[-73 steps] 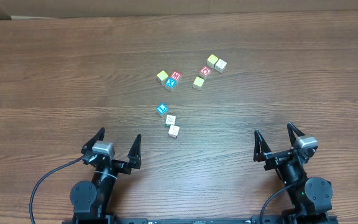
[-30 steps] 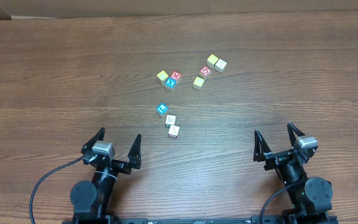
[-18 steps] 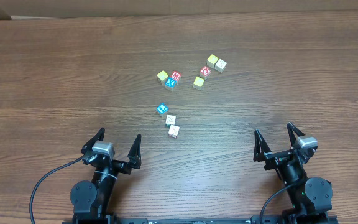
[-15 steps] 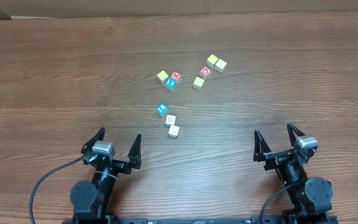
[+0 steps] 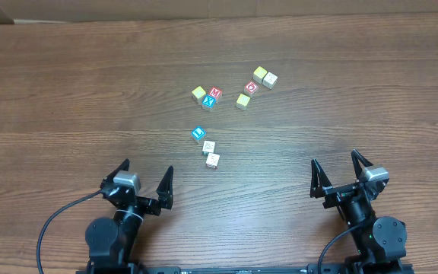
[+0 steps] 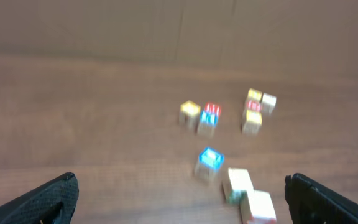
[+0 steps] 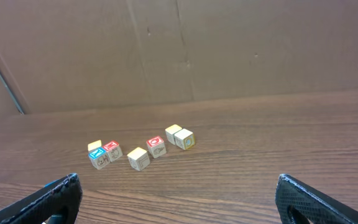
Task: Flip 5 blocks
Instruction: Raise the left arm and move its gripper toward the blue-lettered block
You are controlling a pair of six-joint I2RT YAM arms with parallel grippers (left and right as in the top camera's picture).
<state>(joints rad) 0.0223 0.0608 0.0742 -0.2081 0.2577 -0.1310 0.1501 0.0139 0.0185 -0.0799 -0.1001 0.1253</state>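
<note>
Several small alphabet blocks lie mid-table. A teal-faced block (image 5: pixel 198 134) and two cream blocks (image 5: pixel 209 147) (image 5: pixel 213 160) form a short diagonal line. Farther back sit a yellow block (image 5: pixel 198 93), a red M block (image 5: pixel 215 93), a red O block (image 5: pixel 252 87) and others. My left gripper (image 5: pixel 144 175) is open at the near left, well short of the teal block (image 6: pixel 209 160). My right gripper (image 5: pixel 334 163) is open at the near right, far from the back blocks (image 7: pixel 138 158). Both hold nothing. The left wrist view is blurred.
The brown wooden table (image 5: pixel 67 91) stretches wide around the blocks. A cardboard wall (image 7: pixel 179 50) stands along the far edge. A black cable (image 5: pixel 48 224) loops by the left arm's base.
The left arm has shifted slightly toward the near edge, and its wrist view is motion-blurred. The blocks and the right arm have not moved.
</note>
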